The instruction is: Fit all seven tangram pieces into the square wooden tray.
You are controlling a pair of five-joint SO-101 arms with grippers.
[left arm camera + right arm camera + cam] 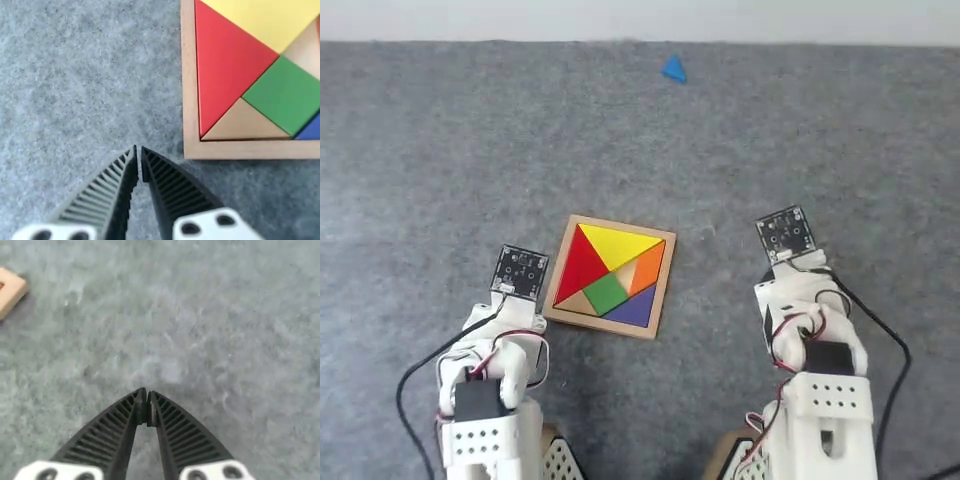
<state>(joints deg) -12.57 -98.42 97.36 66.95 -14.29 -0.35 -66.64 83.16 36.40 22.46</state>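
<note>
The square wooden tray (564,312) lies mid-table, holding a yellow triangle (618,245), a red triangle (579,270), a green square (608,293), an orange piece (648,273) and a blue-violet piece (633,307); two bare wood gaps show between them. A small blue triangle (674,69) lies far off near the table's back edge. My left gripper (138,151) is shut and empty, just off the tray's (189,100) near left corner. My right gripper (145,394) is shut and empty over bare carpet, to the right of the tray (10,287).
Grey carpet (800,130) covers the whole table. Both arm bases (490,420) (820,400) stand at the front edge. Open carpet stretches between the tray and the blue triangle.
</note>
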